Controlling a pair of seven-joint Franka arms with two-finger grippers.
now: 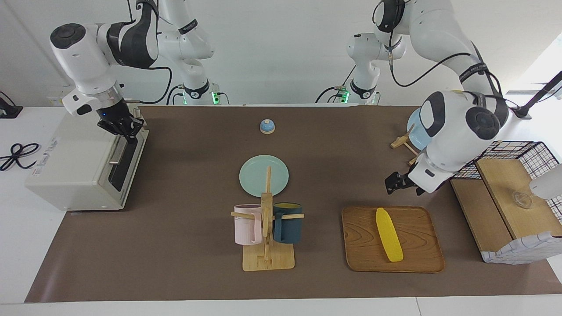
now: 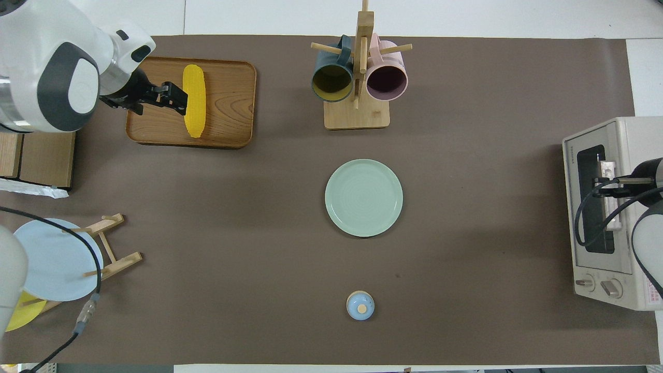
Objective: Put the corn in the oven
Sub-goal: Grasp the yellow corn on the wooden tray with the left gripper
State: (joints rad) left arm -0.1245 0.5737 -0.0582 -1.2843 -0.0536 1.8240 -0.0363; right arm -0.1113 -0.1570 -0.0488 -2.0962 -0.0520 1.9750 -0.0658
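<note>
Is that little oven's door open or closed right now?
Closed. The oven shows its dark glass door flat against the front, handle near the top. The right claw sits shut at that handle; the corn lies outside on the tray.
</note>
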